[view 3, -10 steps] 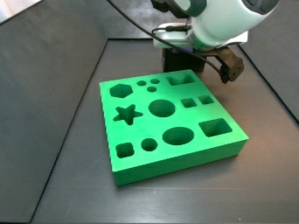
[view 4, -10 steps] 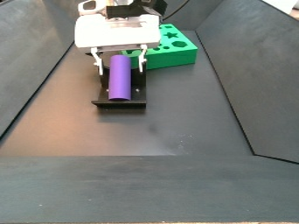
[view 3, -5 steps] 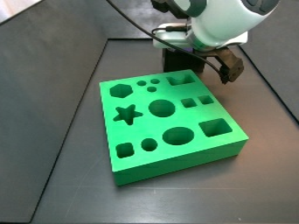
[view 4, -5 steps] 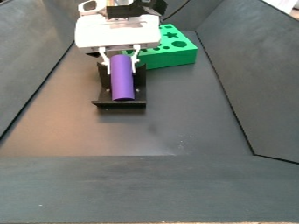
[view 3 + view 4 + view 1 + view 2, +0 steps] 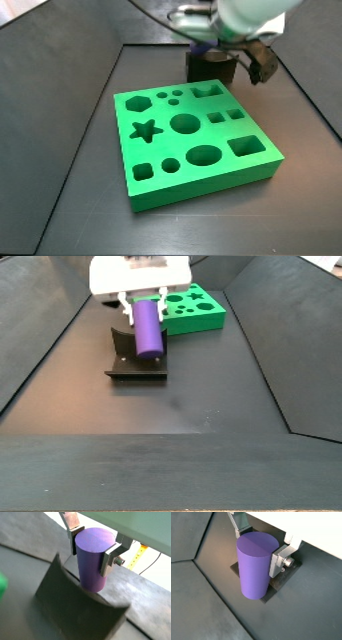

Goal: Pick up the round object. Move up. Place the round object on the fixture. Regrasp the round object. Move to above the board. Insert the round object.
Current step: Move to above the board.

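Above the fixture point(image 5: 138, 361), gripper point(image 5: 144, 298) fingers clamping round object point(image 5: 146, 328), board point(image 5: 194, 134) alongside.

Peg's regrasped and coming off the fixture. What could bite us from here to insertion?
1. The gripper holds the round object only near its upper end, so the long free end may tilt or slip.
2. That low end hangs close to the fixture; moving sideways early could clip it.
3. The board has several round holes; slight misalignment could jam it.
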### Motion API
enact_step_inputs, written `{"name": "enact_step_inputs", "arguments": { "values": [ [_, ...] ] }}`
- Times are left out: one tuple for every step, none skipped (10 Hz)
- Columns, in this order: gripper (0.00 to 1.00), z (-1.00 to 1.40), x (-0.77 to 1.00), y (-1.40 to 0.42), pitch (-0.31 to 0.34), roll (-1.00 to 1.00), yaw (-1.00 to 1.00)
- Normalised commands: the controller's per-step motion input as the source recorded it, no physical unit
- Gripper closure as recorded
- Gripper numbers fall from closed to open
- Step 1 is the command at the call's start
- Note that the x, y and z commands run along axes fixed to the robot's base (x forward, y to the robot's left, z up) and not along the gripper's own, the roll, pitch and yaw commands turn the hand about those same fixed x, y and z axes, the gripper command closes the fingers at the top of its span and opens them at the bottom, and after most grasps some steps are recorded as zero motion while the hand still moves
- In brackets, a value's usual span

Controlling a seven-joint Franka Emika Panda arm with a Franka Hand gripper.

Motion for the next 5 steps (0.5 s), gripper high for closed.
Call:
{"name": "enact_step_inputs", "arguments": {
  "values": [
    [1.00, 1.00, -0.22, -0.06, 0.057, -0.08, 0.11],
    [1.00, 1.00, -0.21, -0.06, 0.017, -0.07, 0.10],
    [1.00, 1.00, -0.20, -0.05, -0.018, -0.05, 0.09],
    [1.00, 1.00, -0.19, -0.05, -0.037, -0.05, 0.07],
    [1.00, 1.00, -0.19, -0.05, -0.044, -0.05, 0.06]
  ]
}}
